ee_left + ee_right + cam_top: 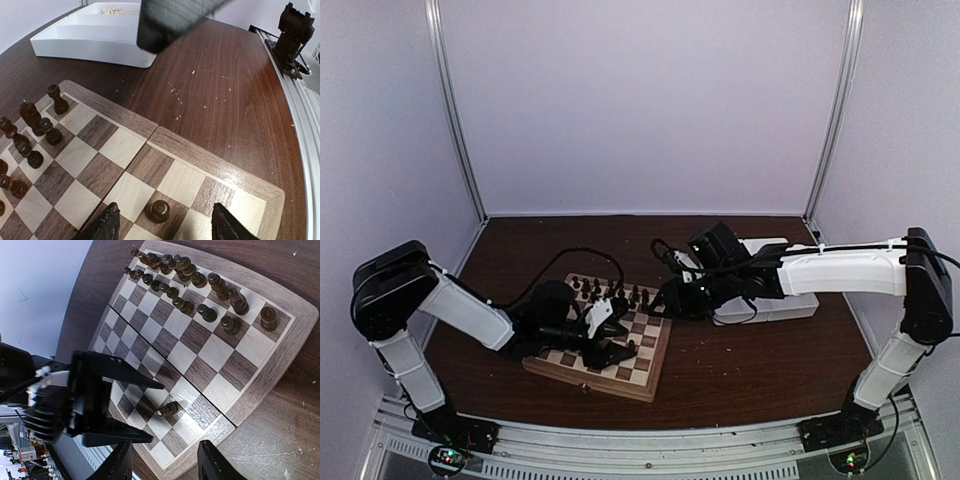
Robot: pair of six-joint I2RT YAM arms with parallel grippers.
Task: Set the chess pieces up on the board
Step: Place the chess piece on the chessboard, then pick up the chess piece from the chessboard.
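Note:
The board [632,378] lies in front of my left arm. Two rows of dark chess pieces [186,271] line its far edge, also seen as dark chess pieces [31,131] in the left wrist view. One dark pawn [159,211] stands alone on a dark square near the board's right corner. My left gripper [165,227] is open around that pawn, and neither finger touches it. The same pawn [168,410] shows by the left fingers [116,373] in the right wrist view. My right gripper [165,462] hovers open and empty above the board's right corner.
A white compartment tray [90,42] stands on the brown table to the right of the board, beneath my right arm [820,270]. Pale bits lie in its far compartment. Small crumbs dot the table [240,100] between tray and board.

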